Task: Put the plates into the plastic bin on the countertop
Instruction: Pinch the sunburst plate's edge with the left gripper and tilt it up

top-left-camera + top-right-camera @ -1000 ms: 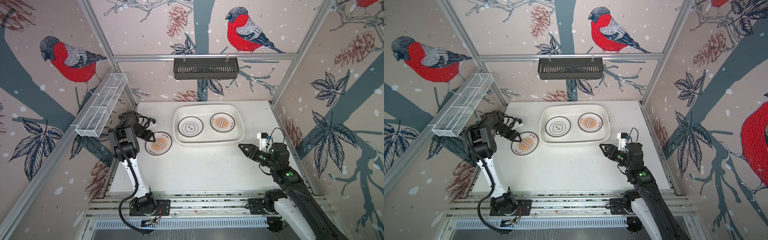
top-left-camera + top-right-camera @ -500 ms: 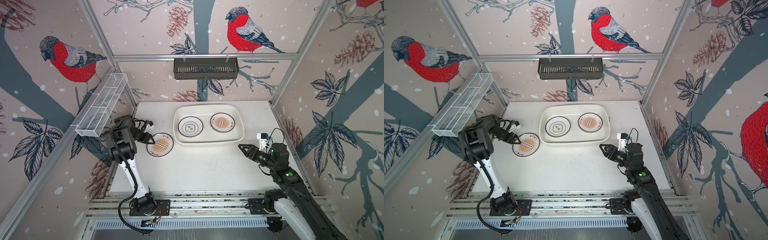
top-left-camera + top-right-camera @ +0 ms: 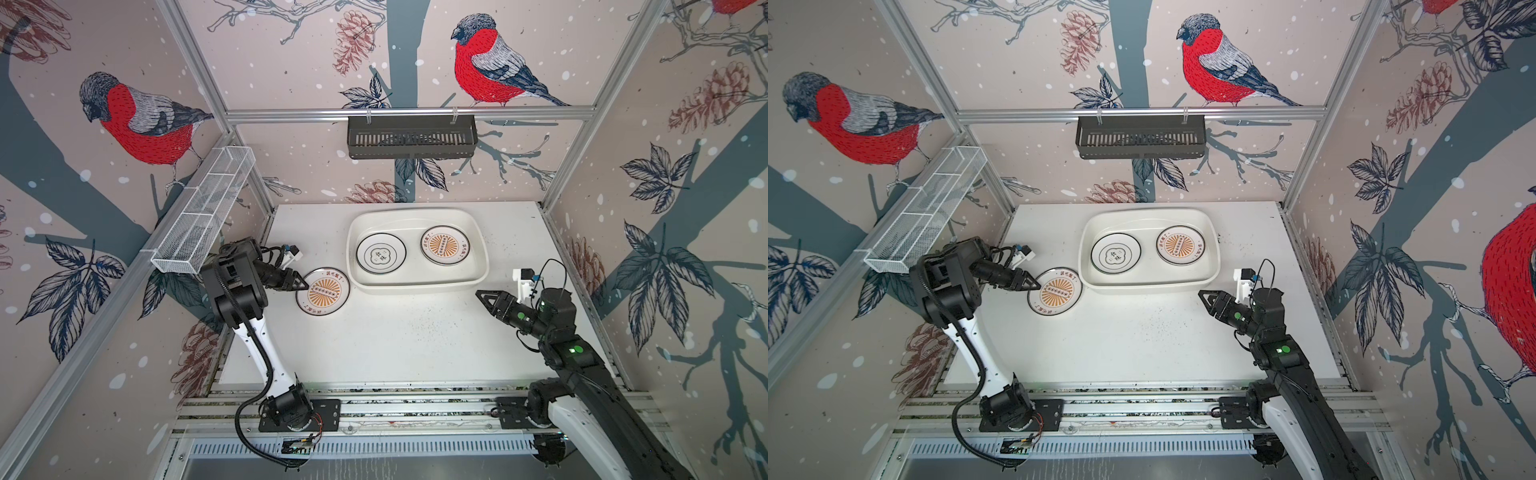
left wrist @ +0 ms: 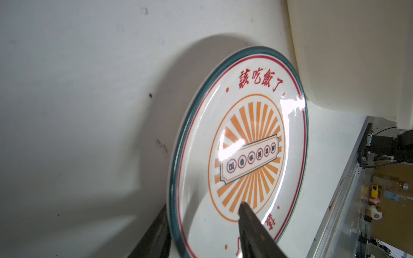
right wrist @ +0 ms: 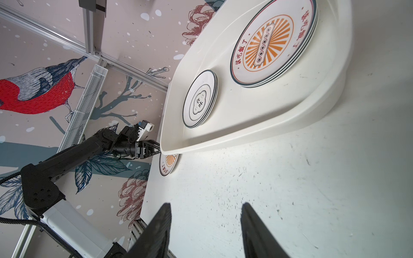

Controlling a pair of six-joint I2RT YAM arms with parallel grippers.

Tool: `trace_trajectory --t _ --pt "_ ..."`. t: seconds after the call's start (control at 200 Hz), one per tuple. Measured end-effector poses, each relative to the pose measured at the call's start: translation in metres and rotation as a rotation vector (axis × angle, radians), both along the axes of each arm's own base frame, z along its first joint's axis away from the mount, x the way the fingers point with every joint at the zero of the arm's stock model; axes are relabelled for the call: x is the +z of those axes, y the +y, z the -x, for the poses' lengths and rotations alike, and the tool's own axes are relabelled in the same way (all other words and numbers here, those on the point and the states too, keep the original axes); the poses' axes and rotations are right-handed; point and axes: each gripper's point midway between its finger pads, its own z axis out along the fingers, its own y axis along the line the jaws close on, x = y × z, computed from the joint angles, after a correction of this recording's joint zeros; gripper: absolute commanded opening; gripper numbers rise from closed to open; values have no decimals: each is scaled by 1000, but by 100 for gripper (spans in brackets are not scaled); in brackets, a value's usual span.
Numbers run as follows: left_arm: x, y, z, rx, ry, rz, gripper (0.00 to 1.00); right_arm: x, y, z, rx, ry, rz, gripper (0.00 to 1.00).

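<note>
One sunburst plate [image 3: 323, 292] [image 3: 1054, 294] lies on the countertop [image 3: 395, 332], just left of the plastic bin [image 3: 415, 286] [image 3: 1142, 286]. My left gripper [image 3: 305, 286] [image 4: 204, 205] is open astride its near rim: one finger lies over the plate [image 4: 245, 138] face, the other outside the rim. In the bin, seen in both top views, are a stack of quatrefoil plates [image 3: 380, 258] [image 5: 200, 99] and a stack of sunburst plates [image 3: 444, 245] [image 5: 273, 42]. My right gripper [image 3: 478, 293] [image 5: 206, 204] hovers open and empty, right of the bin's front corner.
A black slatted basket [image 3: 411, 137] hangs on the back rail. A white wire-mesh basket [image 3: 203, 216] runs along the left wall above my left arm. Aluminium rails [image 3: 415, 399] border the front edge, and the bin wall [image 4: 357, 44] stands close beside the loose plate.
My left gripper has moved slightly toward the front at the loose plate's rim, and its jaws have narrowed. The plate shifted slightly right. The right arm is still.
</note>
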Motion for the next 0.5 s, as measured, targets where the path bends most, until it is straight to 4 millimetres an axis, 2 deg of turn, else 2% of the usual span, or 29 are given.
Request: trace_trajectory --t 0.5 --pt "-5 -16 13 71 39 116 40 1 2 0 2 -4 -17 51"
